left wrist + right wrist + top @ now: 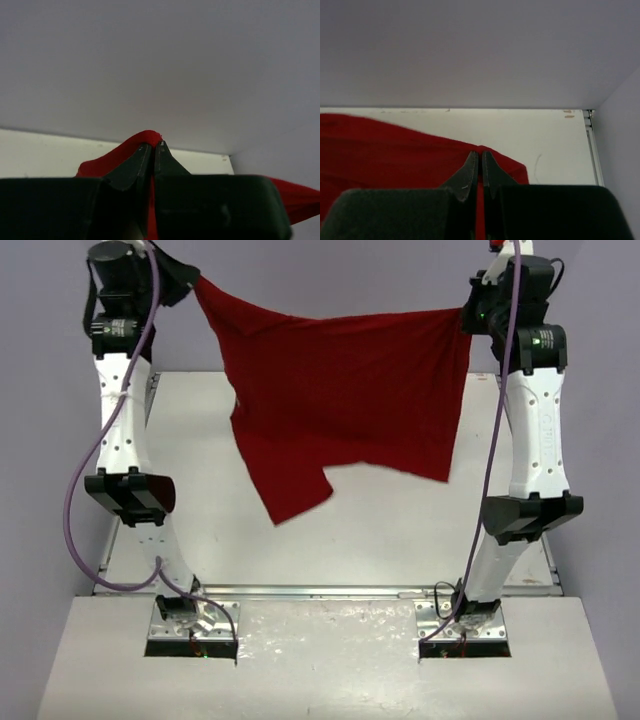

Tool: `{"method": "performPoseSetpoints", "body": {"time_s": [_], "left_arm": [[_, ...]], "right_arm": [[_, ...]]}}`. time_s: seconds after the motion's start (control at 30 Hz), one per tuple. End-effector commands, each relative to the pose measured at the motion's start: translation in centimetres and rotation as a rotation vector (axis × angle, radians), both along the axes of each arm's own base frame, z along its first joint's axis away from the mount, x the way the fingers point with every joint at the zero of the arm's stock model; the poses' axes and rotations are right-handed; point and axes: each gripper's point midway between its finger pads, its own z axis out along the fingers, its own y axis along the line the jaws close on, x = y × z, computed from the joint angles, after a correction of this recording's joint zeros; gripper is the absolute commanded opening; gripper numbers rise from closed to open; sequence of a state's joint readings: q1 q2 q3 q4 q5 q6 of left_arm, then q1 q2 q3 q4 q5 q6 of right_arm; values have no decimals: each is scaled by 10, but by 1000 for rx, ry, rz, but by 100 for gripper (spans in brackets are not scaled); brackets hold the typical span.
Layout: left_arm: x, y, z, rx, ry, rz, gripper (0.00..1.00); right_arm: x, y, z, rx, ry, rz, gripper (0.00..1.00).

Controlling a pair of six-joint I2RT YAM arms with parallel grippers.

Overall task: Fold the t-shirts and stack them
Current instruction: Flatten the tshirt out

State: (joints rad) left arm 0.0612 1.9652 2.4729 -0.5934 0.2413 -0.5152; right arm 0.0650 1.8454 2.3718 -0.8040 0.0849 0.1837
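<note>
While both arms are up, t-shirt [340, 400] hangs in the air betw. them, spread like a banner over far half of counter [400, 530].

- Left hand [192, 282], approx. 11 o'clock in top view, clenched on one edge of the cloth. Wrist view shows fingertips [141, 156] pinched tight w/ a red fold poking out at 12.
- Right hand [466, 314], approx. 1 o'clock, likewise clamped on a cloth edge. Its wrist view shows red fabric running off toward 9.
- Top edge sags a little mid-span.
- Lower part hangs uneven: one flap droops toward 7 o'clock, another corner toward 5. Can't tell if any of it touches the counter.

Handling, my read:
- Light, soft, no stiffness. Sags under own wt and takes whatever shape it's laid in.
- Not fragile.
- Thin cloth could creep out of a narrow pinch if pulled hard, so go gentle on tension.
- Best holds prob. hems/seams at corners, 2 pts well apart so it spreads flat.
- Which edge is pinched now: can't tell.
</note>
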Motion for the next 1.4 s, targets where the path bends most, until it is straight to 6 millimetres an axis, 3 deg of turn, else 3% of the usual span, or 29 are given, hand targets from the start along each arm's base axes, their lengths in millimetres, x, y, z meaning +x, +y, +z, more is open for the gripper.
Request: {"method": "performPoseSetpoints", "body": {"time_s": [0.0, 0.07, 0.17, 0.23, 0.27, 0.3, 0.33, 0.37, 0.4, 0.43, 0.47, 0.5, 0.53, 0.6, 0.63, 0.67, 0.77, 0.8, 0.83, 0.87, 0.9, 0.93, 0.97, 1.0, 1.07, 1.1, 1.17, 1.27, 1.37], "left_arm": [[-40, -2, 129, -22, -414, -118, 0], [-54, 4, 143, -14, -463, -135, 0], [-80, 1, 163, 29, -534, -160, 0], [-100, -4, 169, 64, -545, -178, 0], [-94, -4, 152, 75, -510, -180, 0], [-96, -5, 147, 83, -502, -179, 0], [-115, -6, 154, 97, -517, -169, 0], [-105, 0, 124, 105, -443, -142, 0], [-114, 3, 97, 92, -370, -109, 1], [-137, 2, 118, 113, -430, -91, 0], [-129, 7, 72, 101, -330, -63, 0], [-136, 9, 57, 94, -309, -43, 0], [-155, 7, 29, 91, -275, -38, 0], [-173, 3, 4, 73, -250, -32, 1], [-198, -3, 8, 78, -286, -44, 0], [-199, -4, -32, 58, -213, -47, 0], [-233, -4, -75, 67, -152, -20, 0], [-241, -5, -86, 67, -130, -18, 0], [-258, -8, -87, 66, -139, -21, 0], [-264, -10, -116, 30, -52, -23, 0], [-271, -10, -127, 9, -14, -16, 0], [-288, -10, -153, -20, 54, 11, 0], [-291, -10, -162, -38, 96, 13, 0], [-303, -8, -169, -49, 104, 40, 0], [-315, -5, -209, -71, 203, 75, 0], [-323, -5, -214, -79, 206, 89, 0], [-332, -15, -244, -122, 289, 51, 0], [-348, -31, -265, -169, 348, -26, 0], [-363, -29, -280, -155, 406, 8, 1]], "right_arm": [[0, -40, 76, 58, -253, -40, 1], [0, -67, 81, 95, -280, -62, 1], [-6, -76, 83, 147, -283, -20, 1], [-6, -71, 68, 167, -243, 17, 1], [-12, -68, 72, 168, -253, 35, 1], [-10, -63, 53, 183, -208, 57, 1], [-12, -59, 45, 191, -187, 75, 1], [-25, -55, 52, 187, -207, 89, 1], [-24, -50, 18, 207, -144, 112, 1], [-32, -47, -1, 216, -99, 117, 1], [-55, -42, 18, 199, -173, 127, 1], [-60, -41, -35, 232, -78, 114, 1], [-69, -44, -48, 236, -71, 81, 1], [-97, -43, -78, 262, -31, 34, 1], [-106, -43, -89, 274, -12, 12, 1], [-117, -44, -102, 291, 18, -19, 1], [-158, -42, -149, 331, 119, -89, 1], [-173, -39, -187, 350, 197, -104, 1], [-189, -33, -193, 368, 190, -102, 1], [-198, -30, -204, 393, 194, -104, 1], [-213, -26, -241, 422, 262, -125, 1], [-226, -20, -260, 445, 274, -120, 1], [-229, -19, -255, 459, 260, -124, 1], [-241, -13, -281, 487, 320, -130, 1], [-255, -4, -295, 541, 337, -126, 1], [-265, 2, -314, 566, 371, -120, 1], [-277, 3, -325, 585, 367, -147, 1], [-287, 5, -326, 602, 342, -154, 1], [-296, 11, -330, 632, 347, -146, 1]]}}
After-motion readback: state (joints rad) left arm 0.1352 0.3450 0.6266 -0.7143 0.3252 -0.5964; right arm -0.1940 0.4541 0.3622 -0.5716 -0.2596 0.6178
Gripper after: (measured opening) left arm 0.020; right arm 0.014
